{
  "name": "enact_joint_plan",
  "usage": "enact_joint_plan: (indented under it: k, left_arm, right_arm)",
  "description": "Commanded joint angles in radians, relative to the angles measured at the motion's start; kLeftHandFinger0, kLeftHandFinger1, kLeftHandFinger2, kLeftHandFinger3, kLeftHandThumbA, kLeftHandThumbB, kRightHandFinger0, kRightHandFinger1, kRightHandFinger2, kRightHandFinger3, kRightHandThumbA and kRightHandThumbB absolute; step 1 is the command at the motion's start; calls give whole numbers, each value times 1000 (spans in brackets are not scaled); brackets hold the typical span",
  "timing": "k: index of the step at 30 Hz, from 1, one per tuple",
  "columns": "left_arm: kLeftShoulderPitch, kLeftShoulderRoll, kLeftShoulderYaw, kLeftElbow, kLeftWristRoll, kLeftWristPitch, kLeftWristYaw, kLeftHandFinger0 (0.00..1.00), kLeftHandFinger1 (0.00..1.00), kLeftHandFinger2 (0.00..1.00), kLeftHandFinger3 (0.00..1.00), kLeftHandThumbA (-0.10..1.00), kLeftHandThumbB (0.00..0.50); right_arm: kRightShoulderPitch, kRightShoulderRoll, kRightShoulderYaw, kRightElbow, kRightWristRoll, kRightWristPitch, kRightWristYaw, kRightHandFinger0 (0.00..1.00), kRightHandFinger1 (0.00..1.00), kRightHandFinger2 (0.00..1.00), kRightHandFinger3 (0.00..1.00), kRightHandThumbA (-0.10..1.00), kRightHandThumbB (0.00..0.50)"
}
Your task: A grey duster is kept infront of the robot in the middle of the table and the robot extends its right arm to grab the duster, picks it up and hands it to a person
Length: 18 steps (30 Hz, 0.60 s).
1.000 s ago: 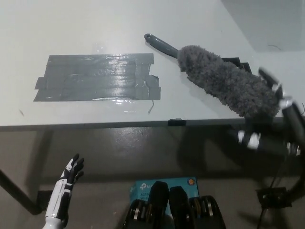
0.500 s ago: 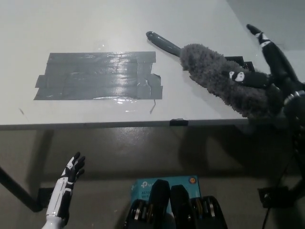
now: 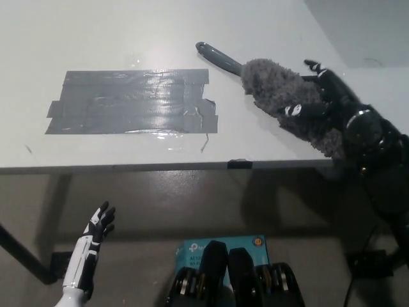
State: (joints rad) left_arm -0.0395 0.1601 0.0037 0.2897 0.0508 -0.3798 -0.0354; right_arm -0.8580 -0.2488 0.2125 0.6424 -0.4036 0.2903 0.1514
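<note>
Duster (image 3: 291,105) lies on the bench (image 3: 128,38), its fluffy grey head directly under and against the right robot hand (image 3: 323,99), its slim handle running up and away toward the far left of that hand. The black robot hand sits over the lower end of the head with its fingers (image 3: 295,110) spread and draped across the fluff, not yet closed, so the step in hand looks like settling the grasp. The fluff will squash easily and give little purchase, so a good grip probably means wrapping round the firmer core inside the head, or sliding up toward the handle where the shape is solid, then closing fully before any lift. The head reaches close to the bench's near edge beside the robot hand, so a sideways nudge could roll it off; pressing straight down while closing seems safer. Lifting level would keep the long handle from swinging. A patch of grey tape (image 3: 131,102) lies flat well to the left of the working hand, clear of it. The white left robot hand (image 3: 96,230) rests low below the bench edge, fingers spread and empty.
</note>
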Motion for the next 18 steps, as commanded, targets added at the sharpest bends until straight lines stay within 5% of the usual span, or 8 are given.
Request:
enact_joint_plan:
  k: [1, 6, 18]
  left_arm:
    - [-13, 7, 0, -14, -5, -24, -9, 1000, 1000, 1000, 1000, 1000, 384]
    - [-15, 10, 1, -15, -12, -23, -15, 1000, 1000, 1000, 1000, 1000, 382]
    - [-28, 17, 1, -17, -8, -30, -15, 1000, 1000, 1000, 1000, 1000, 375]
  right_arm:
    - [-80, -4, 33, 76, -22, -6, 1, 1000, 1000, 1000, 1000, 957, 500]
    - [-102, -14, 79, 178, -42, -27, 2, 1000, 1000, 1000, 1000, 917, 500]
    - [-133, -21, 270, 384, -194, 27, -108, 1000, 1000, 1000, 1000, 591, 500]
